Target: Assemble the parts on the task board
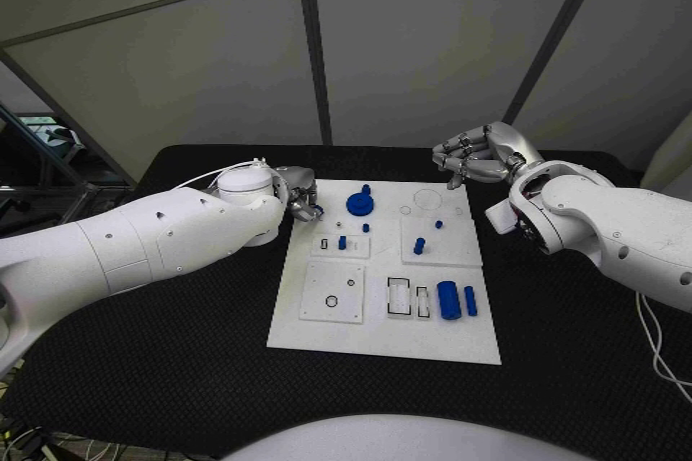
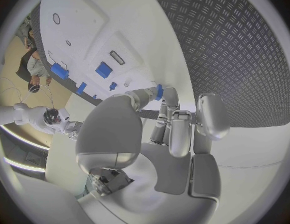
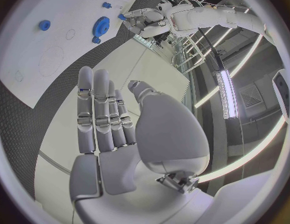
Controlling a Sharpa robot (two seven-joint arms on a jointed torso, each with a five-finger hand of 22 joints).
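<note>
Both hands hover at the far corners of the task board [image 1: 387,326], the left holding a small blue part.

The left hand's fingers are over the board's far left corner, curled in on the small blue part. The right hand [image 1: 476,153] hangs beyond the far right corner, fingers apart and partly bent, empty. The blue gear [image 1: 359,200] stands on the board just beside the left hand, a small blue peg [image 1: 365,227] nearer the robot than it. A blue cylinder [image 1: 449,299] and a slimmer blue bar [image 1: 470,300] lie side by side well away from both hands, toward the board's near right corner.
</note>
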